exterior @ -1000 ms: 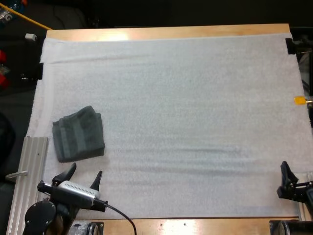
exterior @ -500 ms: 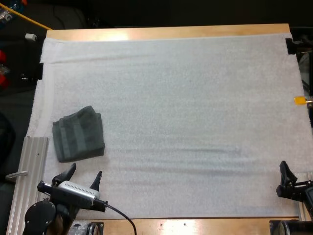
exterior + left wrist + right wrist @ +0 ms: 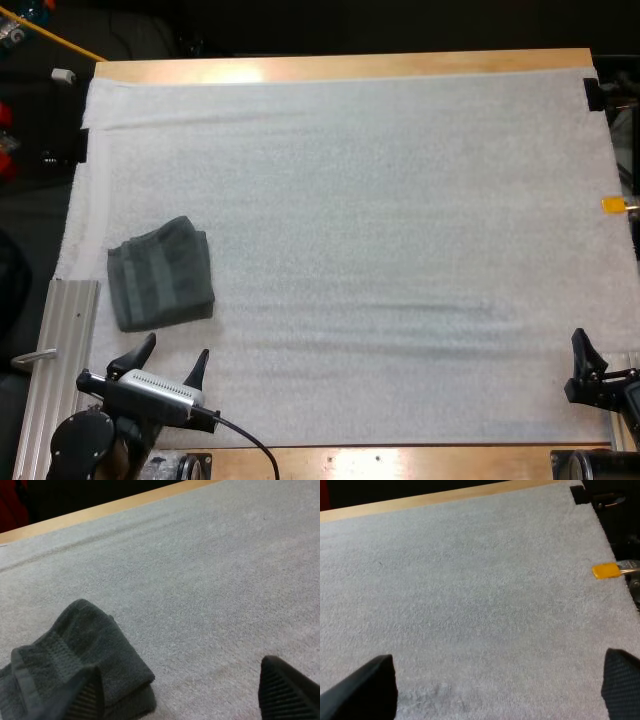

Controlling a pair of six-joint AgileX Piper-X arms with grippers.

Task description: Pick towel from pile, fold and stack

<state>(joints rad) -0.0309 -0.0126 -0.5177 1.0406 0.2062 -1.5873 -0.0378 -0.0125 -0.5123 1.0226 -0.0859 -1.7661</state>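
A dark grey-green towel point(image 3: 161, 274) lies folded into a small block at the left side of the white mat point(image 3: 380, 200). My left gripper point(image 3: 170, 360) hovers just in front of it, open, with nothing between its fingers. In the left wrist view the folded towel point(image 3: 75, 655) lies just beyond one fingertip point(image 3: 82, 700), and my left gripper point(image 3: 180, 700) spans bare mat. My right gripper point(image 3: 605, 362) sits at the mat's near right corner, far from the towel. In the right wrist view it point(image 3: 495, 690) is wide open over bare mat.
An aluminium rail point(image 3: 60, 360) runs along the mat's near left side, beside my left arm. The wooden table edge point(image 3: 350, 67) borders the far side. A black clamp point(image 3: 593, 93) holds the mat's far right corner.
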